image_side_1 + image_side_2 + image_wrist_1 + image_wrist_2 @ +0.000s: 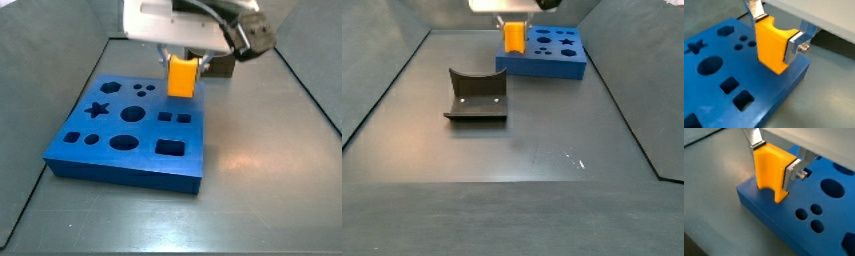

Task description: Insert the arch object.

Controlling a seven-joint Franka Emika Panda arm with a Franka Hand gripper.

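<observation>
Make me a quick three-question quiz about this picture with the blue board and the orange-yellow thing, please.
1. Where is the orange-yellow piece?
A. Lying on the grey floor, far from the board
B. Between the gripper's fingers, at the blue board's edge
C. Sunk in the big round hole

2. How many star-shaped holes does the blue board have?
A. None
B. One
C. Three

3. What is the gripper doing?
A. Shut on the orange-yellow piece
B. Wide open, holding nothing
C. Out of sight

Answers:
1 B: in a wrist view the orange-yellow piece sits in the gripper by the edge of the blue board.
2 B: a side view shows a single star-shaped hole.
3 A: the silver fingers press on the piece's two sides.
</observation>
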